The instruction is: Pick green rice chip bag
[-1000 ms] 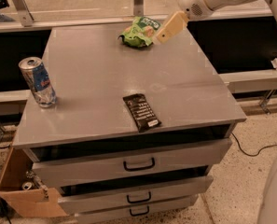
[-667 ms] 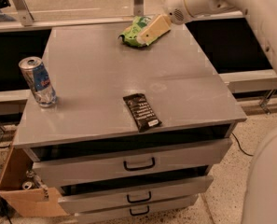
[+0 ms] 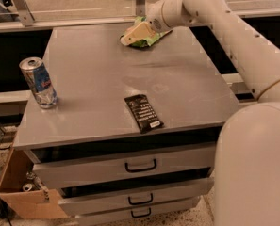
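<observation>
Nearest to us on the right bulges the robot's smooth white body (image 3: 252, 173), rounded and matte. Low on the left an open brown cardboard box (image 3: 17, 199) sits on the speckled floor beside a grey metal drawer cabinet (image 3: 130, 192). We see three stacked drawers, each with a thin black loop handle (image 3: 140, 166).

The cabinet's flat, dull-grey top (image 3: 106, 74) carries three things, well apart. Near the front edge lies a flat, dark brown-black bar wrapper (image 3: 143, 113), oblong and glossy with pale print, angled slightly. At the left edge a tall cylindrical drink can (image 3: 38, 81) stands upright, silver with blue and red.

At the far edge, right of centre, lies the green rice chip bag (image 3: 148, 40), bright green and crinkled, resting on the tabletop. The tan gripper (image 3: 130, 36) lies across the bag's top, slanting down to the left, its tip just past the bag's left side. We cannot tell how far the gripper is parted, nor whether it has hold of the bag. The thick white tubular arm (image 3: 234, 36) runs from it toward the near right.

Beyond the cabinet runs a pale metal rail (image 3: 83, 22).
</observation>
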Motion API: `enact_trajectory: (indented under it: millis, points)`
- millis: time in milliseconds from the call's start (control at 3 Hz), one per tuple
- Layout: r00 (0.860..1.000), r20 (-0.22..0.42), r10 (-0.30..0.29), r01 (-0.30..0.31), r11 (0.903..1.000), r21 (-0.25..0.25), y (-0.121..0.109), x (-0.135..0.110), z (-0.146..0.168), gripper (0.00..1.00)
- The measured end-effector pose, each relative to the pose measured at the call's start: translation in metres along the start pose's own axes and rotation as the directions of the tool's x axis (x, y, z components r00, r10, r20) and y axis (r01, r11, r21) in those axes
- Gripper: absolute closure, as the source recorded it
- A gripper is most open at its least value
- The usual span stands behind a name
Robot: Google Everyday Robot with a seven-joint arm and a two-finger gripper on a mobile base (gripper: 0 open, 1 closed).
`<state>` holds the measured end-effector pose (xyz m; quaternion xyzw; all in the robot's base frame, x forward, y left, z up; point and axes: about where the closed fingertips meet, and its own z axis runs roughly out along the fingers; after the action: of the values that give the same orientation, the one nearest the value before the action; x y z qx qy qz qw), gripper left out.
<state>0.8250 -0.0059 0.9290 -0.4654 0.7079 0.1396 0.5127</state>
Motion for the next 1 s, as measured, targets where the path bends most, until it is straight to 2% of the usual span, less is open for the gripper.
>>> enact_trajectory:
  millis: [333, 1000]
  points:
    - [0.999, -0.031, 0.019, -0.018, 0.9988, 0.045, -0.016, 0.017, 0.026, 0.00]
    - [0.997, -0.067, 0.024, -0.015, 0.9926, 0.121, -0.049, 0.040, 0.053, 0.00]
